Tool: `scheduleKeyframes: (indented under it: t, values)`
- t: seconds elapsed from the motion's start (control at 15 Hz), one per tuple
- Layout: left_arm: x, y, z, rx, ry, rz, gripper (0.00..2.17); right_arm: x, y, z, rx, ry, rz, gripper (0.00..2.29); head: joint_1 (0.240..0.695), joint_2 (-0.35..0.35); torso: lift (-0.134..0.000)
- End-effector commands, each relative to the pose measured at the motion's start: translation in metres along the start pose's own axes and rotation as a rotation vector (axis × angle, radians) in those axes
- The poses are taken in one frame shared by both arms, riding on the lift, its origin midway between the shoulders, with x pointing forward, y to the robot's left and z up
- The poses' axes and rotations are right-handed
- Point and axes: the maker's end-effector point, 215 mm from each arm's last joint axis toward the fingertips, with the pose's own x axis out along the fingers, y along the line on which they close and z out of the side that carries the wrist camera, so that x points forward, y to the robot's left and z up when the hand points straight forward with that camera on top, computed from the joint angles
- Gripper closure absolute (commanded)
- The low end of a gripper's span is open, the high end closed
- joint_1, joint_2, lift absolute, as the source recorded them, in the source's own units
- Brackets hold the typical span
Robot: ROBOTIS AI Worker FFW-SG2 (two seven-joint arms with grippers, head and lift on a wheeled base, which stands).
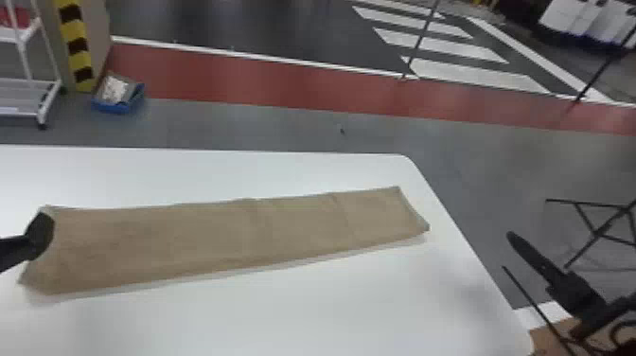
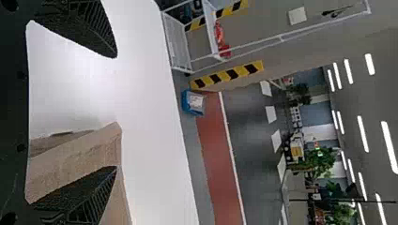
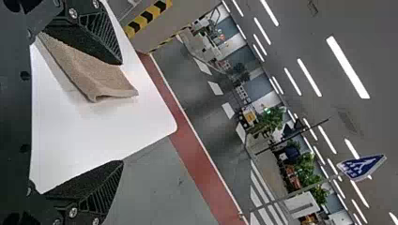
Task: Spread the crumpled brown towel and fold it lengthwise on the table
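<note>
In the head view my left gripper is at the left end of the brown towel, which lies as a long, fairly smooth strip across the white table, its right end angled slightly away. The left wrist view has the left gripper wide open, one finger in front of the towel, the other over bare white table. My right gripper is off the table's right edge in the head view. In the right wrist view the right gripper stands open, the towel's end beyond one finger.
The white table extends in front of and behind the towel, with its rounded far right corner beyond the towel's right end. On the floor past the table are a blue box and a white wheeled rack. Thin black stand legs are at the right.
</note>
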Motion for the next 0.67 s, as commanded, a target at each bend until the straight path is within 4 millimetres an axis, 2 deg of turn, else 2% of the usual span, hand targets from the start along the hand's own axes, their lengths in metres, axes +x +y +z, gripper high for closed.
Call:
scheduleKeyframes:
  t: [0.0, 0.07, 0.13, 0.2, 0.33, 0.4, 0.6]
  values:
    - [-0.005, 0.001, -0.019, -0.062, 0.085, -0.034, 0.03, 0.023, 0.013, 0.012, -0.001, 0.023, 0.044, 0.16, 0.695, -0.350, -0.125]
    - [-0.008, -0.003, -0.022, -0.096, 0.109, -0.065, 0.03, 0.035, 0.022, 0.015, 0.002, 0.050, 0.075, 0.18, 0.695, -0.350, -0.125]
    - [-0.009, -0.002, -0.024, -0.129, 0.122, -0.081, 0.03, 0.048, 0.034, 0.009, 0.016, 0.100, 0.116, 0.19, 0.695, -0.350, -0.125]
    - [-0.010, 0.000, -0.024, -0.151, 0.129, -0.084, 0.03, 0.061, 0.048, 0.001, 0.036, 0.164, 0.160, 0.19, 0.695, -0.348, -0.125]
    - [-0.012, 0.001, -0.036, -0.178, 0.196, -0.106, 0.03, 0.076, 0.064, -0.017, 0.016, 0.245, 0.189, 0.19, 0.695, -0.320, -0.125]
    - [-0.012, -0.003, -0.034, -0.199, 0.195, -0.128, 0.03, 0.084, 0.069, -0.026, -0.015, 0.281, 0.189, 0.19, 0.695, -0.307, -0.125]
    - [-0.012, -0.007, -0.037, -0.200, 0.203, -0.130, 0.03, 0.113, 0.068, -0.027, -0.077, 0.326, 0.148, 0.18, 0.695, -0.268, -0.125]
